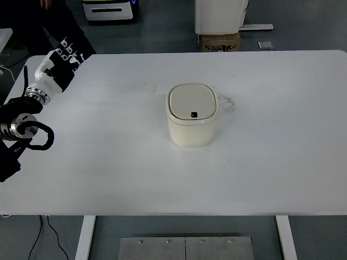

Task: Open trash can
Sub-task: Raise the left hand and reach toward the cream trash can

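Note:
A small cream trash can (192, 115) stands upright near the middle of the white table (271, 162). Its lid (192, 102) lies flat and closed, with a small dark button at its front edge. My left hand (58, 60) hovers over the table's far left corner, well away from the can, its fingers spread and holding nothing. The left arm with its black cables comes in at the left edge. No right arm shows.
A cardboard box (219, 41) and a white unit (221, 15) stand on the floor beyond the table. Another white device (108, 9) is at the back left. A dark-clothed person (38, 21) stands at the far left corner.

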Controlling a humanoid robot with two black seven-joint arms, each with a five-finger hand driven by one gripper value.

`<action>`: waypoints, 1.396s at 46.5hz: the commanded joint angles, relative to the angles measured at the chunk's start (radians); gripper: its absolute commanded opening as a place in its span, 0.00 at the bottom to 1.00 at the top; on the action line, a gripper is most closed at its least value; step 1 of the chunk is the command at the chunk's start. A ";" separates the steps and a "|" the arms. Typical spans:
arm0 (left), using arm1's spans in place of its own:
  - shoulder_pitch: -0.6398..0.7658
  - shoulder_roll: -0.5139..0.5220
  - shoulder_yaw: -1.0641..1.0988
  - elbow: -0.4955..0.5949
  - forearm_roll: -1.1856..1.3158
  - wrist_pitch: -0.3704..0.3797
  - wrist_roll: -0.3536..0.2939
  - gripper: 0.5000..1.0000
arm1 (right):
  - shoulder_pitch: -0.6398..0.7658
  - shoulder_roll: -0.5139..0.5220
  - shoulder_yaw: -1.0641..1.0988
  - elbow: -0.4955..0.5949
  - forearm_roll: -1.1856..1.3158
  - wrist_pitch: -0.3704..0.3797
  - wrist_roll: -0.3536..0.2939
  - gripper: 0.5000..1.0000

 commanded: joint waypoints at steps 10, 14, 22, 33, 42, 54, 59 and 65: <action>-0.179 0.086 0.293 -0.195 0.007 -0.001 0.002 1.00 | 0.000 0.000 0.000 0.000 0.000 0.000 0.001 0.98; -0.277 0.109 0.415 -0.265 0.021 -0.010 0.005 1.00 | 0.000 0.000 0.000 0.000 0.000 0.000 0.001 0.98; -0.457 0.121 0.622 -0.335 0.107 -0.038 0.018 1.00 | 0.000 0.000 0.000 0.000 0.000 0.000 0.001 0.98; -0.604 0.120 0.688 -0.350 0.352 -0.185 0.050 1.00 | 0.000 0.000 0.000 0.000 0.000 0.000 -0.001 0.98; -0.669 0.104 0.688 -0.352 0.549 -0.291 0.068 1.00 | 0.000 0.000 0.000 0.000 0.000 0.000 0.001 0.98; -0.703 0.054 0.688 -0.371 0.678 -0.357 0.068 1.00 | 0.000 0.000 0.000 0.000 0.000 0.000 -0.001 0.98; -0.721 0.026 0.688 -0.376 0.685 -0.357 0.068 1.00 | 0.000 0.000 0.000 0.000 0.000 0.000 0.001 0.98; -0.746 -0.001 0.688 -0.378 0.685 -0.357 0.068 1.00 | 0.000 0.000 0.000 0.000 0.000 0.000 0.001 0.98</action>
